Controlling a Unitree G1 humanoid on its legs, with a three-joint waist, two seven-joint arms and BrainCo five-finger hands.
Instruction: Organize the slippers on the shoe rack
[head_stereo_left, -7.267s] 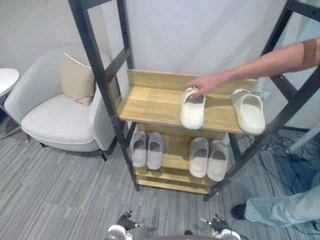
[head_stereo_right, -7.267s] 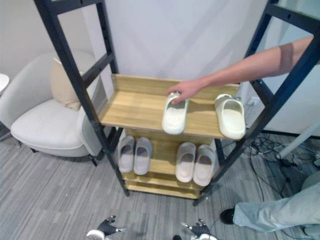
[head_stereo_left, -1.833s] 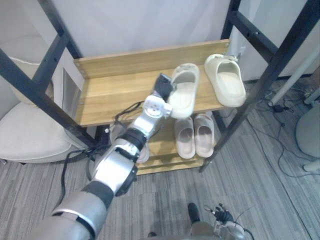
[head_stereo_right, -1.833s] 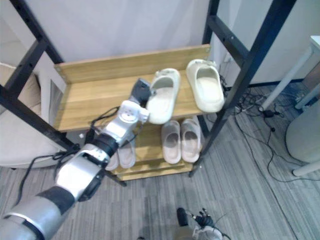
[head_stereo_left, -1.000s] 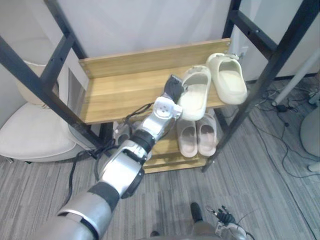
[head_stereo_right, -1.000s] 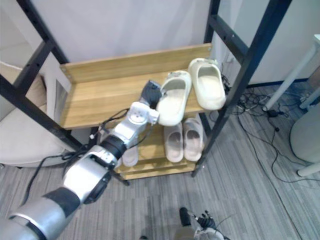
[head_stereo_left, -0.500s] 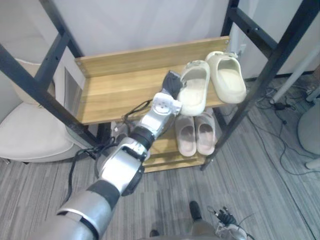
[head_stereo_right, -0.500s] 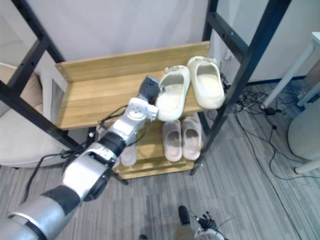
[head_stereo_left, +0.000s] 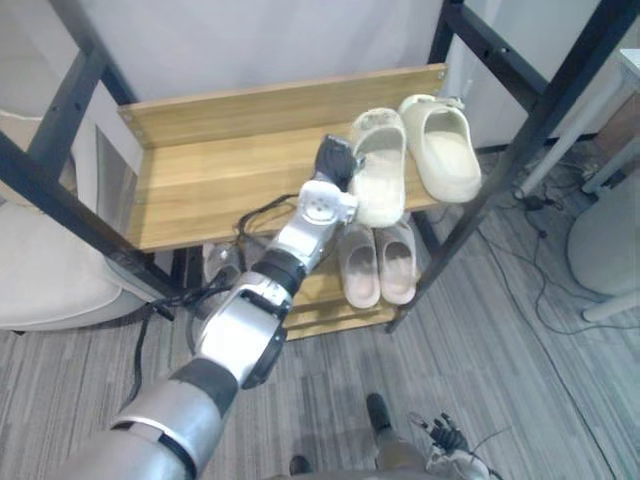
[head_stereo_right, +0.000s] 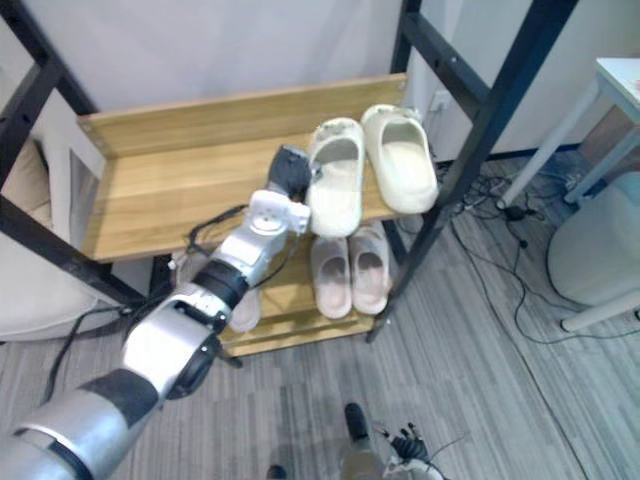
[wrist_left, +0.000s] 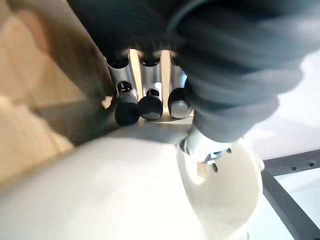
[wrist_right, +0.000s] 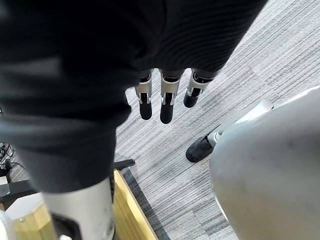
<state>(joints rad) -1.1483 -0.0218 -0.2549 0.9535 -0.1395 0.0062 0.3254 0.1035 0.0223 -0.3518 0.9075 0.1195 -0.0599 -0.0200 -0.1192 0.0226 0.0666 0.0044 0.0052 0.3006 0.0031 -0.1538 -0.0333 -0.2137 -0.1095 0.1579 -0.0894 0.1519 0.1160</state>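
Two up on the upper shelf (head_stereo_left: 200, 195): right slipper (head_stereo_left: 440, 150) parked, left slipper (head_stereo_left: 380, 175) touched by the left robot hand (head_stereo_left: 335, 160), fingers curled around its side edge. Light, squashy foam, I'd say; grip the band. Right robot hand (wrist_right: 168, 97) dangles loose.

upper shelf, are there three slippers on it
No, the upper shelf holds two: the left cream slipper next to the left hand, and the right cream slipper beside it.
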